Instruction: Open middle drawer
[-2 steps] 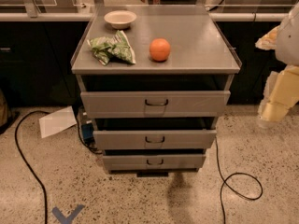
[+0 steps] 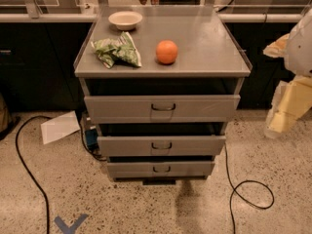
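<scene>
A grey metal cabinet [image 2: 195, 38] stands in the centre with three drawers stacked in its front. The middle drawer [image 2: 195, 146] has a wide flat front with a small dark loop handle [image 2: 161, 146] at its centre, and a dark gap shows above it. My arm's white and cream gripper [image 2: 285, 108] hangs at the right edge of the view. It is higher than the cabinet top, well to the right of the cabinet, and touches nothing.
On the cabinet top lie a white bowl [image 2: 125, 19], a green chip bag [image 2: 117, 51] and an orange [image 2: 166, 51]. The bottom drawer [image 2: 190, 169] sits lowest. Black cables [image 2: 248, 199] loop across the floor on both sides, and a paper sheet [image 2: 59, 127] lies at the left. A dark counter runs behind.
</scene>
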Controlling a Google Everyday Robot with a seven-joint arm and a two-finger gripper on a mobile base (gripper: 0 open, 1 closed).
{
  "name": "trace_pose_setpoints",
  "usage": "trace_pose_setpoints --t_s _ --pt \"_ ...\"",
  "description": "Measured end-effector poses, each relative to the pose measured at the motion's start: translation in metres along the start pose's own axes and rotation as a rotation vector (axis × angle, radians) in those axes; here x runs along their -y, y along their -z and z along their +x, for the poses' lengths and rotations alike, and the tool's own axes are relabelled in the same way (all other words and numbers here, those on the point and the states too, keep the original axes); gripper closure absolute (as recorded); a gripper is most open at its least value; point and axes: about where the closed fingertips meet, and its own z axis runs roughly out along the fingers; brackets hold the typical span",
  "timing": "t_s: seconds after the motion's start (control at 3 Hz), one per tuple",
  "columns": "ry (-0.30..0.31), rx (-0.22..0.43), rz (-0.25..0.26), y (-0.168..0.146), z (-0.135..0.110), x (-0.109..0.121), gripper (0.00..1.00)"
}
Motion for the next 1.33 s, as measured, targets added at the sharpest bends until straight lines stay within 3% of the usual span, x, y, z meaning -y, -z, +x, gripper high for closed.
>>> trace_pose_setpoints --t_s 0.67,1.33 --pt "0.046 0.117 -0.034 -0.072 -0.009 -0.023 0.0" --pt "0.094 0.174 -0.068 -0.174 -0.019 -0.055 0.0"
